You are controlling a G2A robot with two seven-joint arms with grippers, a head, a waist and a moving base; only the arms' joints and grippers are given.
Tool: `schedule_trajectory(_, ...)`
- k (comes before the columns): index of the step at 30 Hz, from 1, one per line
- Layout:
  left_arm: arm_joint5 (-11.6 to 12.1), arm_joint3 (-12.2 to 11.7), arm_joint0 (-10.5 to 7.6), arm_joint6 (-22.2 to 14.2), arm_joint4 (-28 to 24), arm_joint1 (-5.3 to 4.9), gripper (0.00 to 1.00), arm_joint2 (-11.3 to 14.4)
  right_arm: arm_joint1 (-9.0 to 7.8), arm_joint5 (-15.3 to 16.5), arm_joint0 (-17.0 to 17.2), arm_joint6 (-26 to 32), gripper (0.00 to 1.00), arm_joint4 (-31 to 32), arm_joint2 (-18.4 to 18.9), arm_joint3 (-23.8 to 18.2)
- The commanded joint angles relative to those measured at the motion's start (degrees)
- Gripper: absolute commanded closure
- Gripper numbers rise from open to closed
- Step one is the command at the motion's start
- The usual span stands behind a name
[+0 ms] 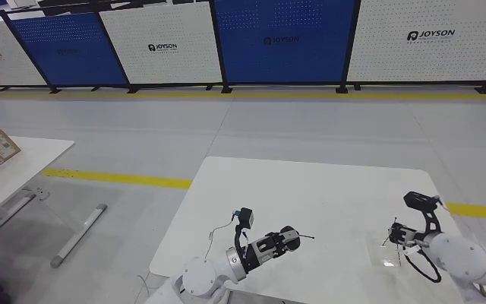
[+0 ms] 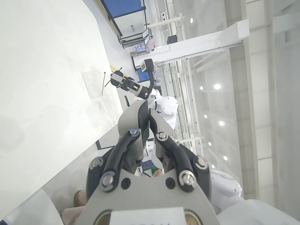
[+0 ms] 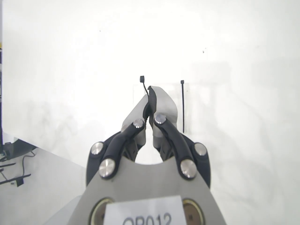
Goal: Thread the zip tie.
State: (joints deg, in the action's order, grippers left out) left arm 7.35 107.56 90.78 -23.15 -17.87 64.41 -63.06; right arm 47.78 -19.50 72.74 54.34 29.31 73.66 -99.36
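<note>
Your right gripper [image 3: 150, 91] sat over the near right part of the white table [image 1: 304, 190], clenched on a black zip tie [image 3: 144, 84]. The tie ran up between the pads, and its square head stood clear just past the fingertips, held above the tabletop. Under that gripper lay a clear sheet [image 1: 377, 254]. On it you had a second zip tie [image 3: 182, 105], flat and straight, just beside the gripper and not touching it.

Your left gripper [image 1: 292, 237] hung over the near edge of the table, left of centre and well apart from the right one, pointing right toward it. Its pads were pressed together. From above, a thin black strip [image 1: 305, 236] stuck out of its tip toward the right. It looked like another zip tie gripped there, though the left wrist camera did not show it plainly enough to be sure. That strip and the tie in your right gripper were well apart.
</note>
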Motion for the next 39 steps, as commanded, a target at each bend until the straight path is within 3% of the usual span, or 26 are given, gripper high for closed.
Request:
schedule_trajectory(1, 0.0, 0.0, 0.0, 0.0, 0.0, 0.0, 1.0, 0.0, 0.07, 0.0, 3.6, -3.9, 1.0, -2.0, 3.2, -2.6)
schedule_trajectory(7, 0.0, 0.0, 0.0, 0.0, 0.0, 0.0, 1.0, 0.0, 1.42, 0.0, 14.1, -16.2, 1.0, -6.4, 6.9, -10.2)
schedule_trajectory(9, 0.0, 0.0, 0.0, 0.0, 0.0, 0.0, 1.0, 0.0, 1.86, 0.0, 15.5, -17.1, 1.0, -8.5, 7.3, -11.1)
schedule_trajectory(11, 0.0, 0.0, 0.0, 0.0, 0.0, 0.0, 1.0, 0.0, 1.9, 0.0, 15.0, -11.9, 1.0, -8.6, 6.2, -11.7)
schedule_trajectory(35, 0.0, 0.1, -0.08, 0.3, 0.1, 0.02, 1.0, 0.1, 1.9, 0.0, 15.0, -11.9, 1.0, -8.6, 6.2, -11.7)
schedule_trajectory(39, -0.1, 1.9, -0.46, 3.3, 5.8, 0.11, 1.0, 1.2, 1.9, 0.0, 15.0, -11.9, 1.0, -8.6, 6.2, -11.7)
